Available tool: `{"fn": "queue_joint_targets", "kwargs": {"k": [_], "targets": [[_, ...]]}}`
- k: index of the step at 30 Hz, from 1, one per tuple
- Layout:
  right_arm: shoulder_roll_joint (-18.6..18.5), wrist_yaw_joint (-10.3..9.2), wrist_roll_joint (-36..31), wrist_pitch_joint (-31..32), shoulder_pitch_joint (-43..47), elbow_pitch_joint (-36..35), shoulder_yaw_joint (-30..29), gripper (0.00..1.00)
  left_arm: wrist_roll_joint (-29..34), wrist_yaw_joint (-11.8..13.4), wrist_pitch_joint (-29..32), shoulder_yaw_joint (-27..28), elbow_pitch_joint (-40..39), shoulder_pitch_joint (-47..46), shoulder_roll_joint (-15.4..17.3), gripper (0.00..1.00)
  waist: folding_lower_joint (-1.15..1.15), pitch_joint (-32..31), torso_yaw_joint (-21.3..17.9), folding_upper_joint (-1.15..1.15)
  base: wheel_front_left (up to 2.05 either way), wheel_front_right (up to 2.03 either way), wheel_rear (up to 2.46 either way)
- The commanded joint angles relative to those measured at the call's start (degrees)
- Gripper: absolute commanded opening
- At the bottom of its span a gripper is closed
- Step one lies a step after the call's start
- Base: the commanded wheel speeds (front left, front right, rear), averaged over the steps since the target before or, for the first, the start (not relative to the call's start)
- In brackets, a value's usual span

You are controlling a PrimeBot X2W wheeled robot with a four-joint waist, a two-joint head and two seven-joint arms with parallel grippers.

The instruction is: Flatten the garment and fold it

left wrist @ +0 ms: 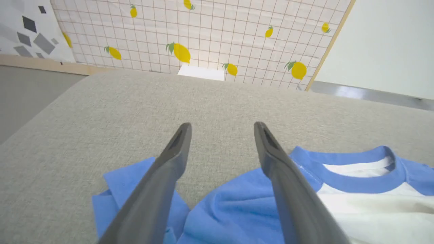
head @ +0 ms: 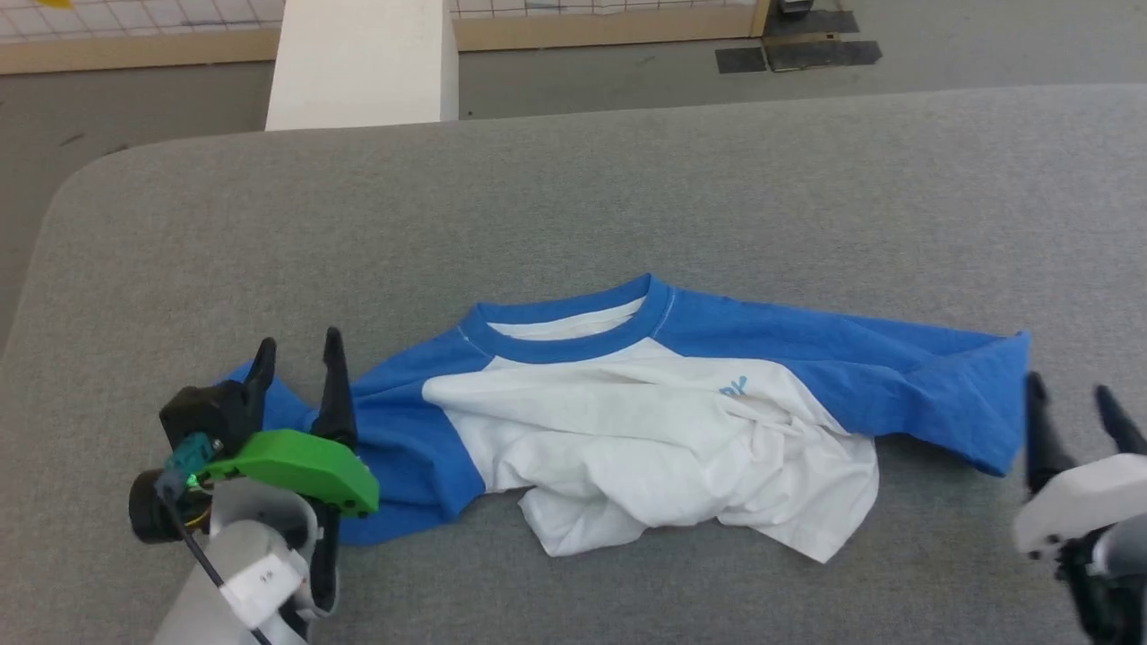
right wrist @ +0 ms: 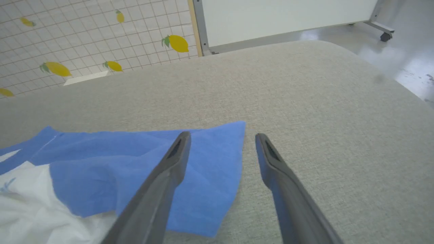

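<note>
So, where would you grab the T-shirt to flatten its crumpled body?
On the T-shirt, probably the loose white corner, approached from the robot's side: it juts out flat and free, while the rest of the body is bunched up toward the chest.

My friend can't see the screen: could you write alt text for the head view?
A rumpled white T-shirt with blue sleeves lies on a grey table, collar facing away. The open left gripper hovers over one sleeve end, the open right gripper beside the other cuff.
</note>
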Motion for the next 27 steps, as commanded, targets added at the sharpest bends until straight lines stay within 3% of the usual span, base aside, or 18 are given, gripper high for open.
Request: {"fn": "queue_joint_targets", "kwargs": {"k": [1,7,15,16,17,20,27], "targets": [[0.0,-0.08,0.0,2.1,-2.2,1.8,-2.5,1.0,1.1,-0.2,-1.4,-0.1,-1.1,1.2,-0.9,1.0,0.0,0.7,0.7,0.0,0.0,0.0,0.0],[0.0,-0.08,0.2,9.7,-8.5,9.9,-6.8,1.0,5.9,-1.4,-2.6,1.5,-7.4,2.2,-4.4,1.0,0.0,2.4,1.7,0.0,0.0,0.0,0.0],[0.0,-0.08,0.2,23.8,-13.4,18.7,-4.9,1.0,11.8,-4.6,-2.6,4.8,-11.1,3.3,-8.4,1.0,0.0,4.2,2.0,0.0,0.0,0.0,0.0],[0.0,-0.08,0.4,25.2,-13.7,18.9,-4.7,0.62,12.2,-4.9,-2.6,5.2,-11.2,3.4,-8.7,1.0,0.0,4.3,2.0,0.0,0.0,0.0,0.0],[0.0,-0.08,0.3,26.7,-13.8,18.7,-4.3,0.02,12.6,-5.2,-2.6,5.6,-11.2,3.5,-9.0,1.0,0.0,4.3,1.9,0.0,0.0,0.0,0.0],[0.0,-0.08,-1.1,28.0,-13.5,15.2,-5.1,0.0,13.7,-6.1,-2.6,7.0,-11.6,3.9,-10.0,1.0,0.0,3.9,1.7,0.0,0.0,0.0,0.0],[0.0,-0.08,-9.6,24.2,-10.7,2.5,-14.4,0.0,15.3,-7.6,-2.6,9.1,-11.3,5.1,-11.6,1.0,0.0,2.5,1.2,0.0,0.0,0.0,0.0]]}}
